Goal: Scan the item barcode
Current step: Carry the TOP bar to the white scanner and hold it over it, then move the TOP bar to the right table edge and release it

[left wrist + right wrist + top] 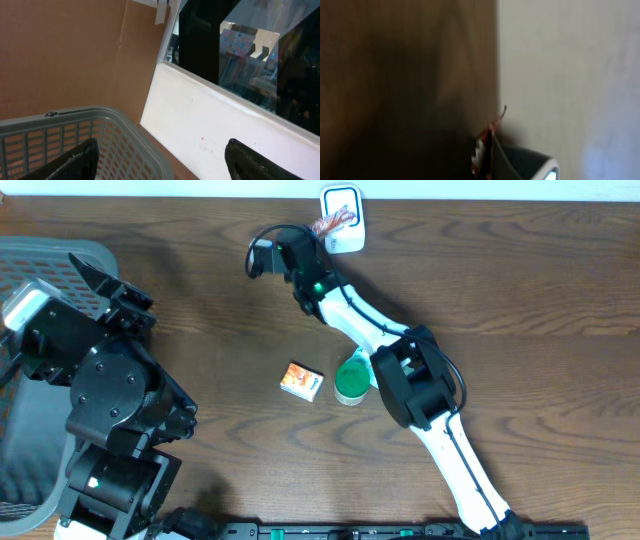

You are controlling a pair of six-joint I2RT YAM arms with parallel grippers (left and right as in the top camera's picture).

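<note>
**Dark wood surface (520, 290), packet (335, 222) held at the scanner (342, 202)**

Brown wood grain fills the view from above, with a pale strip along the far edge. Your right arm reaches from the near right corner diagonally to the far middle. There the right tool (318, 230) is pinched together on a small red-and-white packet. The packet sits right at the white scanner on the far edge and overlaps its lower part as seen from overhead. You cannot tell from that view whether the two touch. The right wrist camera is badly blurred. It gives you only a thin red-and-white edge of the packet beside the scanner's rounded top.

Near the middle of the surface, an orange box (301, 381) lies just beside a round green container (350, 385). The right arm's elbow passes over the container's right side. Both are well apart from the scanner.

Your left arm is folded up at the left side, above a grey plastic basket (40, 250). The left tool (161, 145) has its fingers (75, 160) spread wide apart with nothing between them. It looks over the basket's rim toward a brown board (65, 55) and a white ledge (210, 125).
</note>
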